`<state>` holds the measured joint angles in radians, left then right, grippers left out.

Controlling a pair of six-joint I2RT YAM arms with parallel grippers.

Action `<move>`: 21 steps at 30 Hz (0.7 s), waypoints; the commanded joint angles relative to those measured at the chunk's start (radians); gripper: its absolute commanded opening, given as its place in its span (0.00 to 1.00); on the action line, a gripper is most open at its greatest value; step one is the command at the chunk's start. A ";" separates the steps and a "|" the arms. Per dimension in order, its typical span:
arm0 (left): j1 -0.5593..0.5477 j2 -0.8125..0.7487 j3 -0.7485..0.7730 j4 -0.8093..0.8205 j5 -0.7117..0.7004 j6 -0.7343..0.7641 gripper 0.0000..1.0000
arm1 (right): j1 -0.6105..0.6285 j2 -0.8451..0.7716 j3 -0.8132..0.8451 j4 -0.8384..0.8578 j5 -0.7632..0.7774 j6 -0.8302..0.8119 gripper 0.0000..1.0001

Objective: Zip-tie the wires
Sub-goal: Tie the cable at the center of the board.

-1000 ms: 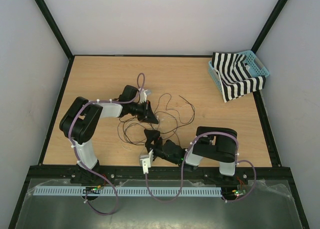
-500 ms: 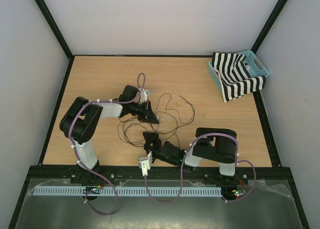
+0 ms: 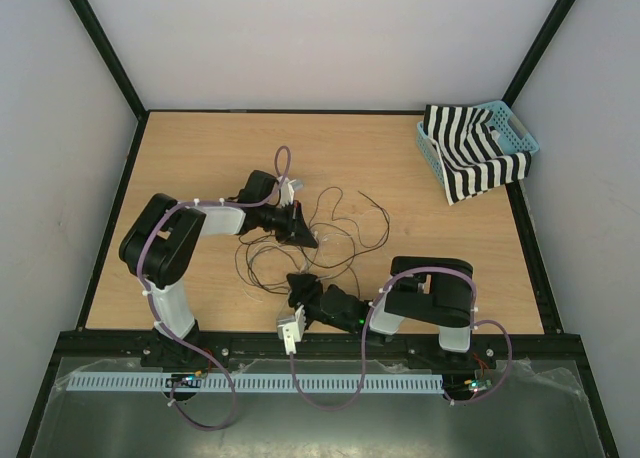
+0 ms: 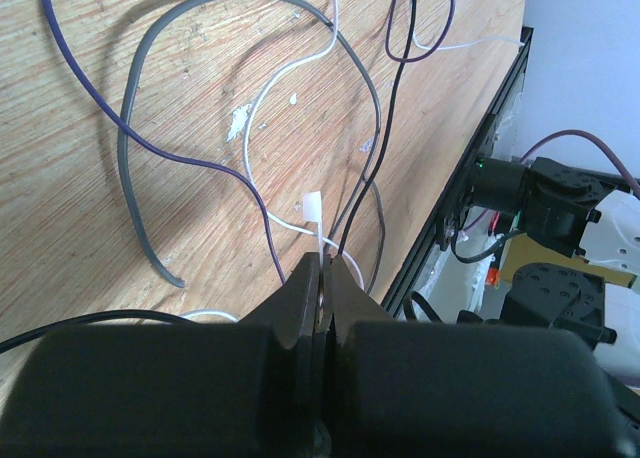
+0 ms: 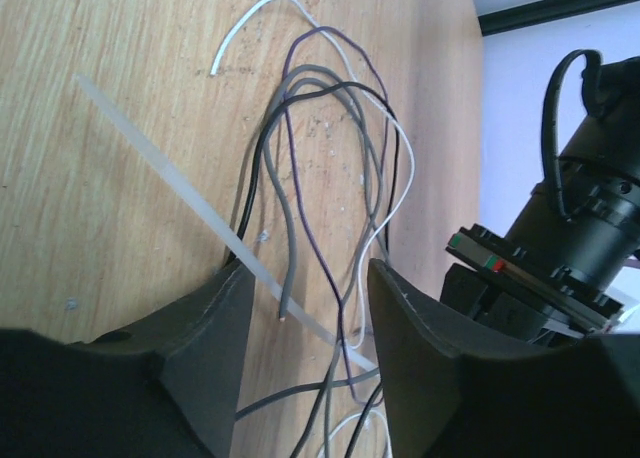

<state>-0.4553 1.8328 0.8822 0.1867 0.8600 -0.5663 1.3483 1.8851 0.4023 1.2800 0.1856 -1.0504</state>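
The wires [image 3: 340,224] lie in loose loops on the wooden table [image 3: 200,158] between the two arms. In the left wrist view grey, purple, white and black wires [image 4: 123,143] run ahead of my left gripper [image 4: 325,261], which is shut on the zip tie [image 4: 313,208], whose whitish end sticks out past the tips. From above, the left gripper [image 3: 308,240] sits at the bundle's left side. My right gripper [image 3: 297,281] is low over the table, just nearer. Its jaws [image 5: 305,298] are open and straddle the translucent zip tie [image 5: 170,173] and several wires [image 5: 289,268].
A blue basket [image 3: 522,136] holding a black-and-white striped cloth [image 3: 470,163] stands at the far right corner. A black rail [image 3: 330,343] runs along the near table edge by the arm bases. The left arm's body [image 5: 560,238] shows at the right of the right wrist view.
The right gripper has shifted slightly toward the near edge and its jaws have narrowed around the zip tie and wires. The left gripper has stayed put, still shut.
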 commanded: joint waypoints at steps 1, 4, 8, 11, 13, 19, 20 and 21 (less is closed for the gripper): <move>-0.003 0.010 0.023 -0.007 0.023 0.000 0.00 | 0.011 -0.004 0.002 -0.044 -0.024 0.049 0.55; -0.003 0.006 0.024 -0.007 0.023 0.000 0.00 | 0.009 -0.014 0.011 -0.079 -0.051 0.097 0.52; -0.006 0.006 0.023 -0.007 0.024 -0.001 0.00 | 0.009 -0.017 0.029 -0.138 -0.069 0.140 0.45; -0.008 0.008 0.023 -0.007 0.022 -0.001 0.00 | 0.009 -0.008 0.030 -0.126 -0.055 0.136 0.42; -0.009 0.009 0.023 -0.007 0.024 -0.001 0.00 | 0.009 -0.009 0.032 -0.125 -0.054 0.135 0.39; -0.010 0.008 0.022 -0.007 0.022 -0.001 0.00 | 0.010 -0.001 0.033 -0.121 -0.047 0.134 0.28; -0.010 0.007 0.021 -0.007 0.022 0.000 0.00 | 0.009 -0.002 0.032 -0.119 -0.045 0.136 0.27; -0.010 0.009 0.023 -0.006 0.022 0.000 0.00 | 0.008 -0.003 0.031 -0.117 -0.043 0.136 0.26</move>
<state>-0.4606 1.8328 0.8825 0.1867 0.8604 -0.5663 1.3499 1.8801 0.4248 1.1900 0.1463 -0.9394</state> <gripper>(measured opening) 0.002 0.277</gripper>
